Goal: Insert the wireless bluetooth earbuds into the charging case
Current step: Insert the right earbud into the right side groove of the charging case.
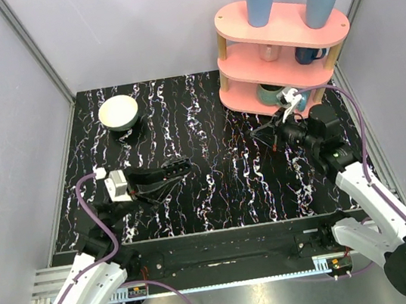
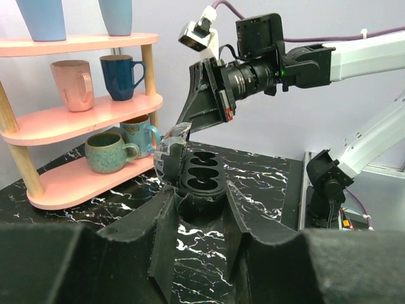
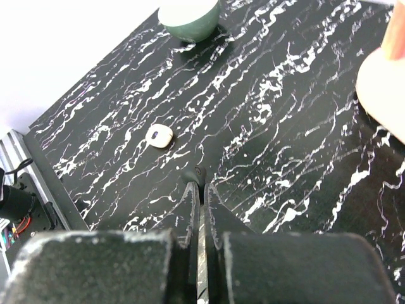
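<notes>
Black marble table (image 1: 217, 196). My L pincer (image 2: 200, 190) clamped on dark charging case (image 2: 201, 174), clear lid (image 2: 169, 149) up. R pincer (image 3: 200, 187) closed tight, holding dark earbud, nr pink shelf (image 1: 244, 19).

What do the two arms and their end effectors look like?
The left arm and right arm have white lower segments and black upper joints. The left end effector and right end effector are black, with wedge-shaped fingers. A purple cable loops along each arm.
</notes>
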